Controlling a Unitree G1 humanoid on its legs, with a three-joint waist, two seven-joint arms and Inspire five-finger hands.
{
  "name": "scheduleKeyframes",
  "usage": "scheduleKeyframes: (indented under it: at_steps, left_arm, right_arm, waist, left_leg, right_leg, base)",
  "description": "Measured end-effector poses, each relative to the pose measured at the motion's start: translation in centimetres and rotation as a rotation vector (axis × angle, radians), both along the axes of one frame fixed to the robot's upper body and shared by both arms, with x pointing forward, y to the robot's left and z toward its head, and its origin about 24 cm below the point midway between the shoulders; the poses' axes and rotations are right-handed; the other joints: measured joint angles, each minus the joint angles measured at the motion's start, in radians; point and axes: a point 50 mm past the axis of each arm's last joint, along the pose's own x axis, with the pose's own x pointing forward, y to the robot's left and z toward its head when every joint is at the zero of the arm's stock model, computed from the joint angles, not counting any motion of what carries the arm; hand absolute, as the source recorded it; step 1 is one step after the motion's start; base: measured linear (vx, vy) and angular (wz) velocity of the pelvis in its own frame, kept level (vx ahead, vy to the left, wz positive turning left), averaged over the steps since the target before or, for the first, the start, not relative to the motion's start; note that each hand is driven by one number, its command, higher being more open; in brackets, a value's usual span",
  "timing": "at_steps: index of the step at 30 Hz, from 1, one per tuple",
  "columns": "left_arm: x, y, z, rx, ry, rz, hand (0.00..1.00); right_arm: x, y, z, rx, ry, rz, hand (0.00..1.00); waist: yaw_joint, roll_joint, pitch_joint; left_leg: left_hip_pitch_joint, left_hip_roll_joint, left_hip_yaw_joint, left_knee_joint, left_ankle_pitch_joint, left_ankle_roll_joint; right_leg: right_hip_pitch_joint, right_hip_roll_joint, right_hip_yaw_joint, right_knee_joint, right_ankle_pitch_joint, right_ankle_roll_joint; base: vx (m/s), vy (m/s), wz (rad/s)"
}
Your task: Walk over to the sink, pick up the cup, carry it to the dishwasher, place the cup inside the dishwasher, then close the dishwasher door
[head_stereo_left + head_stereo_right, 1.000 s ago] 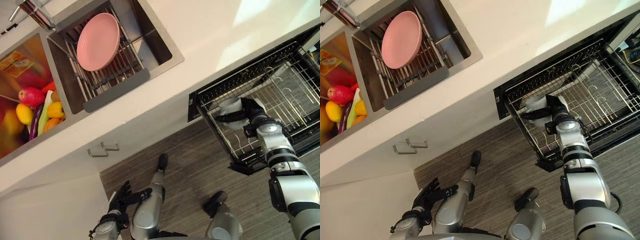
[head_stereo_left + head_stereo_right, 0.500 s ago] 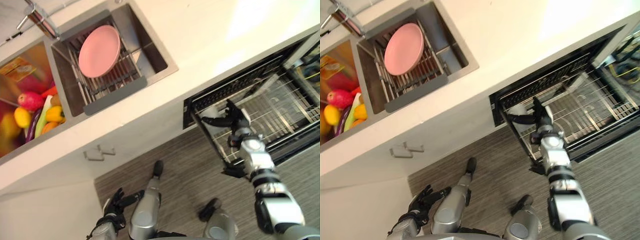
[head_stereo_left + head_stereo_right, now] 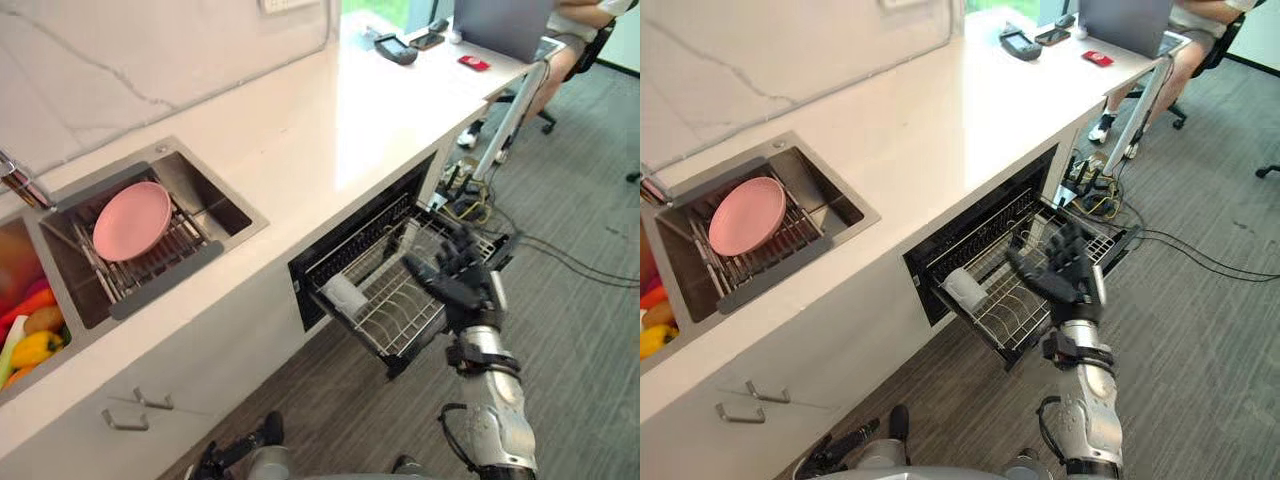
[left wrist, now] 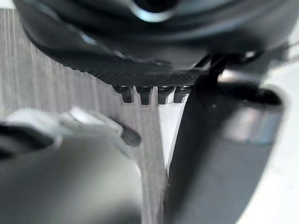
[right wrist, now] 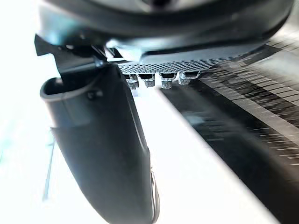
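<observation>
A pale cup [image 3: 343, 296] lies on its side in the dishwasher's pulled-out wire rack [image 3: 400, 315], at the end nearest the sink. My right hand [image 3: 464, 292] hovers open with fingers spread over the rack's outer end, well above the cup and not touching it. The dishwasher opening [image 3: 352, 238] gapes dark under the counter. Low by the floor, my left hand [image 3: 837, 453] hangs open and holds nothing.
The sink [image 3: 215, 195] on the left holds a pink plate [image 3: 131, 220] on a rack, with fruit [image 3: 32, 345] in the basin beside it. Cabinet handles [image 3: 135, 405] sit below. Cables [image 3: 470, 205] lie by the dishwasher. A person [image 3: 585, 15] sits at a desk far right.
The camera has swung to a much wider look. My right hand has let go of the cup and drawn back from it; the cup stays lying in the rack.
</observation>
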Motion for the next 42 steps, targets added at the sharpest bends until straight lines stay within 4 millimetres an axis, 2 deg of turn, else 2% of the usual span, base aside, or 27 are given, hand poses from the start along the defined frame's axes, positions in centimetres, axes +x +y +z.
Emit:
scheduleKeyframes:
  at_steps: [1,3,7,9,10,11,12,13,14,15,16,17,18,19,20,21,22,24,26,27,29,30,37,42]
  left_arm:
    - [-0.3,0.1,-0.1,0.001,0.012,-0.002,1.0]
    - [-0.8,-0.2,-0.4,-0.016,0.033,-0.005,1.0]
    - [-1.6,-0.5,-0.7,-0.033,0.06,-0.059,1.0]
    - [-1.4,-0.3,-0.6,-0.022,0.058,-0.098,1.0]
    - [-1.2,-0.1,-0.6,-0.015,0.057,-0.125,1.0]
    - [-1.0,0.5,-0.5,-0.009,0.047,-0.137,1.0]
    - [-0.8,0.8,-0.4,-0.003,0.041,-0.15,1.0]
    - [-0.6,0.8,-0.4,0.0,0.038,-0.173,1.0]
    - [-0.6,0.8,-0.4,0.001,0.046,-0.188,1.0]
    - [-0.6,0.9,-0.4,0.003,0.046,-0.19,1.0]
    - [-0.5,1.3,-0.3,0.018,0.049,-0.205,1.0]
    - [0.0,2.0,-0.1,0.04,0.054,-0.22,1.0]
    - [0.2,2.2,-0.1,0.043,0.058,-0.223,1.0]
    - [0.4,2.3,-0.1,0.041,0.077,-0.23,1.0]
    - [0.7,2.2,-0.1,0.04,0.089,-0.248,1.0]
    - [0.7,2.2,-0.1,0.042,0.101,-0.263,1.0]
    - [0.5,2.2,-0.2,0.046,0.121,-0.288,1.0]
    - [0.4,2.3,-0.2,0.057,0.135,-0.303,1.0]
    - [0.1,2.4,-0.2,0.066,0.146,-0.309,1.0]
    - [0.0,2.1,-0.3,0.062,0.152,-0.307,1.0]
    - [-0.5,1.4,-0.5,0.051,0.155,-0.315,1.0]
    - [-0.8,0.2,-0.7,0.058,0.165,-0.392,1.0]
    - [-0.7,0.2,-0.7,0.044,0.163,-0.375,1.0]
    - [-0.9,0.0,-0.8,-0.01,0.147,-0.248,1.0]
  right_arm:
    - [-0.6,-0.6,1.4,-0.029,-0.082,-0.037,1.0]
    - [-1.0,-1.0,3.6,-0.082,-0.205,-0.051,1.0]
    - [-0.1,1.2,6.7,-0.09,-0.392,0.056,1.0]
    - [0.3,2.2,7.1,-0.077,-0.41,0.1,1.0]
    - [0.5,2.7,7.0,-0.067,-0.41,0.125,1.0]
    - [0.7,3.0,6.8,-0.055,-0.397,0.138,1.0]
    - [0.8,3.0,6.5,-0.054,-0.383,0.142,1.0]
    - [1.1,3.0,6.1,-0.063,-0.348,0.155,1.0]
    - [1.5,2.9,5.1,-0.041,-0.291,0.169,1.0]
    - [1.6,2.9,4.7,-0.025,-0.268,0.177,1.0]
    - [1.8,3.2,4.2,-0.005,-0.239,0.191,1.0]
    - [2.0,3.9,4.0,0.013,-0.23,0.219,1.0]
    - [2.1,4.2,4.0,0.016,-0.226,0.237,1.0]
    - [2.2,4.7,3.9,0.019,-0.214,0.262,1.0]
    - [2.2,4.8,3.8,0.024,-0.206,0.27,1.0]
    - [2.2,4.8,3.8,0.03,-0.202,0.272,1.0]
    - [2.2,4.7,3.7,0.038,-0.194,0.273,1.0]
    - [2.2,4.3,3.6,0.049,-0.185,0.273,1.0]
    - [2.2,4.2,3.6,0.046,-0.185,0.276,1.0]
    - [2.2,4.0,3.5,0.042,-0.178,0.271,1.0]
    - [2.2,3.7,3.2,0.043,-0.164,0.251,1.0]
    - [2.0,2.4,2.0,0.051,-0.103,0.181,1.0]
    - [2.0,2.4,2.0,0.051,-0.103,0.183,1.0]
    - [2.2,2.4,1.6,0.066,-0.041,0.148,1.0]
  waist:
    - [-0.021,0.001,-0.001]
    - [-0.026,0.013,-0.012]
    - [-0.004,0.004,-0.023]
    - [-0.002,-0.007,-0.019]
    - [-0.001,-0.019,-0.019]
    - [0.004,-0.05,-0.022]
    - [0.005,-0.065,-0.021]
    - [0.0,-0.07,-0.015]
    - [0.002,-0.074,-0.016]
    - [0.004,-0.077,-0.018]
    - [0.008,-0.079,-0.022]
    - [0.008,-0.109,-0.018]
    - [0.01,-0.12,-0.015]
    - [0.015,-0.125,-0.016]
    - [0.02,-0.123,-0.015]
    - [0.021,-0.124,-0.015]
    - [0.017,-0.123,-0.015]
    - [0.009,-0.124,-0.017]
    - [0.002,-0.133,-0.03]
    - [0.0,-0.119,-0.035]
    - [0.006,-0.082,-0.05]
    - [-0.029,-0.021,-0.048]
    - [-0.025,-0.021,-0.048]
    - [0.005,-0.023,-0.048]
  left_leg:
    - [-0.005,0.004,0.065,0.0,0.003,0.004]
    - [-0.016,-0.006,0.089,0.0,0.045,0.019]
    - [-0.013,-0.076,0.102,0.0,0.03,0.046]
    - [-0.01,-0.098,0.104,0.0,0.027,0.053]
    - [-0.006,-0.119,0.109,0.0,0.025,0.056]
    - [-0.015,-0.159,0.128,0.067,0.004,0.085]
    - [-0.03,-0.182,0.138,0.131,-0.049,0.104]
    - [-0.037,-0.201,0.131,0.18,-0.115,0.144]
    - [-0.019,-0.202,0.097,0.178,-0.129,0.161]
    - [-0.008,-0.198,0.082,0.169,-0.131,0.166]
    - [0.003,-0.194,0.044,0.152,-0.133,0.178]
    - [0.01,-0.19,-0.009,0.133,-0.129,0.193]
    - [0.019,-0.191,-0.032,0.124,-0.126,0.197]
    - [0.036,-0.193,-0.07,0.109,-0.125,0.2]
    - [0.057,-0.204,-0.104,0.096,-0.127,0.207]
    - [0.067,-0.215,-0.124,0.091,-0.131,0.211]
    - [0.079,-0.237,-0.155,0.082,-0.137,0.218]
    - [0.103,-0.263,-0.168,0.071,-0.145,0.217]
    - [0.108,-0.281,-0.146,0.069,-0.166,0.213]
    - [0.115,-0.266,-0.112,0.073,-0.182,0.202]
    - [0.123,-0.242,-0.068,0.08,-0.182,0.177]
    - [0.199,-0.187,0.063,0.009,-0.17,0.142]
    - [0.186,-0.186,0.058,0.023,-0.171,0.141]
    - [0.162,-0.173,0.035,0.068,-0.181,0.128]
  right_leg:
    - [0.017,-0.015,-0.036,-0.002,0.002,0.005]
    - [0.023,-0.033,-0.059,0.0,0.005,0.019]
    - [0.022,-0.108,-0.064,0.019,0.008,0.04]
    - [0.017,-0.141,-0.08,0.066,-0.026,0.022]
    - [0.016,-0.178,-0.102,0.107,-0.059,-0.005]
    - [0.019,-0.231,-0.123,0.15,-0.081,-0.03]
    - [0.024,-0.257,-0.134,0.179,-0.088,-0.06]
    - [0.02,-0.295,-0.134,0.289,-0.074,-0.146]
    - [-0.031,-0.315,-0.06,0.429,0.003,-0.239]
    - [-0.059,-0.313,-0.006,0.48,0.065,-0.256]
    - [-0.112,-0.274,0.105,0.57,0.085,-0.203]
    - [-0.148,-0.185,0.171,0.624,-0.063,-0.131]
    - [-0.159,-0.141,0.191,0.627,-0.121,-0.126]
    - [-0.178,-0.052,0.203,0.607,-0.201,-0.126]
    - [-0.199,0.002,0.207,0.575,-0.237,-0.125]
    - [-0.217,0.021,0.22,0.556,-0.243,-0.123]
    - [-0.246,0.039,0.256,0.526,-0.242,-0.119]
    - [-0.269,0.033,0.28,0.445,-0.232,-0.111]
    - [-0.254,0.017,0.278,0.313,-0.134,-0.119]
    - [-0.227,0.021,0.266,0.281,-0.094,-0.103]
    - [-0.195,0.045,0.259,0.228,-0.092,-0.103]
    - [-0.086,0.115,0.272,0.065,-0.033,-0.108]
    - [-0.085,0.113,0.259,0.063,-0.033,-0.107]
    - [-0.07,0.114,0.224,0.052,-0.034,-0.108]
  base:
    - [-0.01,0.002,0.73]
    - [0.01,0.062,0.48]
    - [0.01,0.118,0.11]
    - [-0.02,0.063,0.32]
    - [0.0,0.102,0.62]
    - [0.04,0.119,0.63]
    - [0.14,0.174,0.69]
    - [0.14,0.209,0.8]
    - [0.12,0.229,0.8]
    - [0.09,0.24,0.83]
    - [0.14,0.186,0.91]
    - [0.15,0.142,0.97]
    - [0.22,0.104,1.01]
    - [0.23,0.094,0.91]
    - [0.23,0.095,0.97]
    - [0.18,0.047,1.01]
    - [0.18,0.018,1.1]
    - [0.2,-0.017,1.01]
    - [0.23,-0.075,0.64]
    - [0.23,-0.078,0.37]
    - [0.25,-0.051,0.09]
    - [0.13,-0.014,-0.07]
    - [0.0,0.0,0.04]
    - [-0.02,-0.037,0.17]
